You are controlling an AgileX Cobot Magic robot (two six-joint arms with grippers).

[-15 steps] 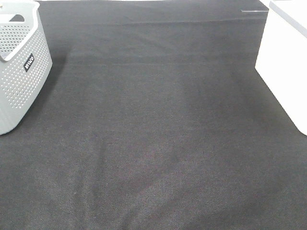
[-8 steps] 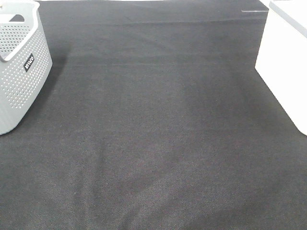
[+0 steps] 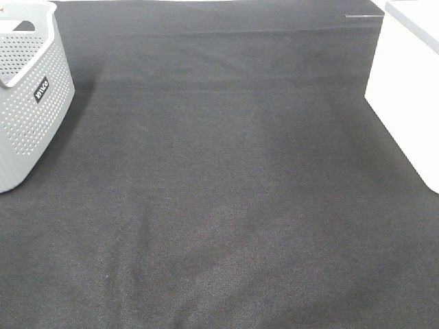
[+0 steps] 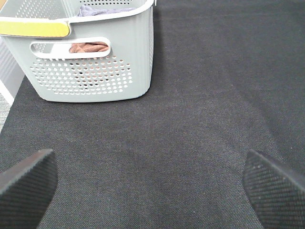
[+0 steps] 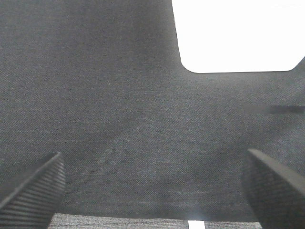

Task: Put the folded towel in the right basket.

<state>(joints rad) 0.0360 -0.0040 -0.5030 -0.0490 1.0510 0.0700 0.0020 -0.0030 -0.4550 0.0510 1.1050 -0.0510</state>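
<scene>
Dark charcoal woven cloth (image 3: 226, 205) is covering the whole work surface you are looking at, lying flat with faint creases.

Item 1, nearest: your left gripper (image 4: 150, 179) is hovering over bare cloth, its two black ribbed fingertips (image 4: 26, 183) spread wide apart and gripping nothing.

Item 2: your right gripper (image 5: 152, 183) is likewise hanging over bare cloth, jaws standing wide apart, nothing between them.

Item 3: a pale grey perforated plastic basket with slot handles (image 3: 27, 103) is sitting at the left edge of the high view, carrying a small dark label on its side. Through the left wrist camera you are seeing the same basket (image 4: 95, 62) well beyond the fingertips, with a yellow-trimmed rim.

Item 4: folded fabric is lying inside that grey basket, a reddish-brown piece (image 4: 88, 46) showing through the handle slot and a grey-violet piece (image 4: 102, 8) showing above the rim. You cannot tell which of these is the task's towel.

Item 5, farthest right: a plain white smooth-walled container (image 3: 408, 89) is standing at the right edge of the high view; its inside is hidden. The right wrist camera is showing it as an overexposed white shape (image 5: 236, 33) ahead of the gripper.
</scene>
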